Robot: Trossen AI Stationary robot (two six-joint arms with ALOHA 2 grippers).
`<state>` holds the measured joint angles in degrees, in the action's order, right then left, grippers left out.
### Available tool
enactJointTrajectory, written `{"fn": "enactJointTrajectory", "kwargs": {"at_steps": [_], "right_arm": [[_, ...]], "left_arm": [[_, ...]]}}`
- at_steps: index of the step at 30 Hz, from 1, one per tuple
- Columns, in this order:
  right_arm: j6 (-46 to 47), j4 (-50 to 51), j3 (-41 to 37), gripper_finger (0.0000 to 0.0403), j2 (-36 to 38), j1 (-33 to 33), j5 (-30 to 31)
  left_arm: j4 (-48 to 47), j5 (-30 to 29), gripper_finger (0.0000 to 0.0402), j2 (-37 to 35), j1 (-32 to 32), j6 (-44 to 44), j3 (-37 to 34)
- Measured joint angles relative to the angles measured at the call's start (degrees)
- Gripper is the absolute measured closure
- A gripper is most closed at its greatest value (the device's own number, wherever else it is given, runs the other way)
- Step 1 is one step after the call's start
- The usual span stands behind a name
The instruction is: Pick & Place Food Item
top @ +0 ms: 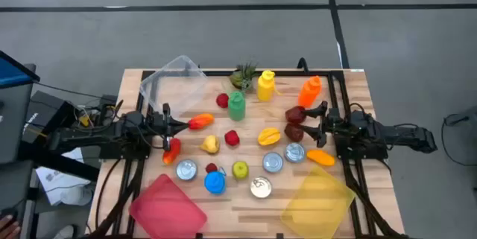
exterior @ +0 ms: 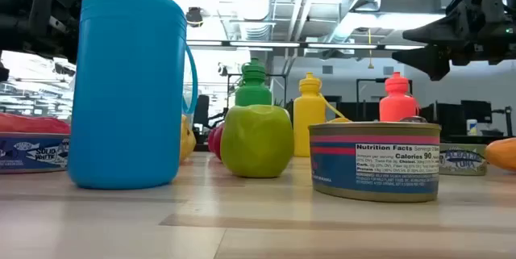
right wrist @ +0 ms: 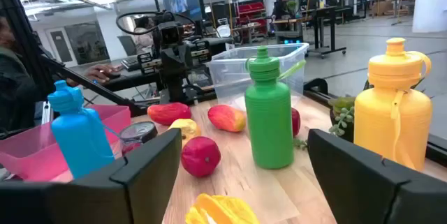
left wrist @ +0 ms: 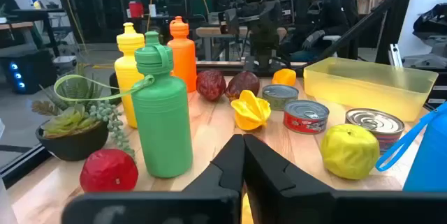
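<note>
Toy food lies across the table: a red-orange fruit, a red pepper, a yellow pear, a red apple, a green apple, a yellow pepper and two dark red fruits. My left gripper is shut and hovers beside the red-orange fruit; its fingers point across the table. My right gripper is open next to the dark red fruits, with wide-spread fingers facing the green bottle. Neither gripper touches anything.
Bottles stand about: green, yellow, orange and blue. Several tins sit near the front. A clear tub, a pink tub and a yellow tub occupy corners. A potted plant is at the far edge.
</note>
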<state>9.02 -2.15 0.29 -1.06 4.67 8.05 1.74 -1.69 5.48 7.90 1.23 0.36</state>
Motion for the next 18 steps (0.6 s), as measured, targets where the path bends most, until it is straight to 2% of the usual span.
{"fn": "enactJointTrajectory", "kwargs": {"at_steps": [13,18], "right_arm": [[0.02,-0.03,0.0,0.0101,0.0,-0.01,0.07],[0.97,-1.7,0.46,0.0101,0.0,-0.04,2.9]], "left_arm": [[0.0,0.01,0.0401,0.0,0.0,0.0,0.0],[0.0,0.0,0.0401,0.0,0.0,0.01,0.0]]}}
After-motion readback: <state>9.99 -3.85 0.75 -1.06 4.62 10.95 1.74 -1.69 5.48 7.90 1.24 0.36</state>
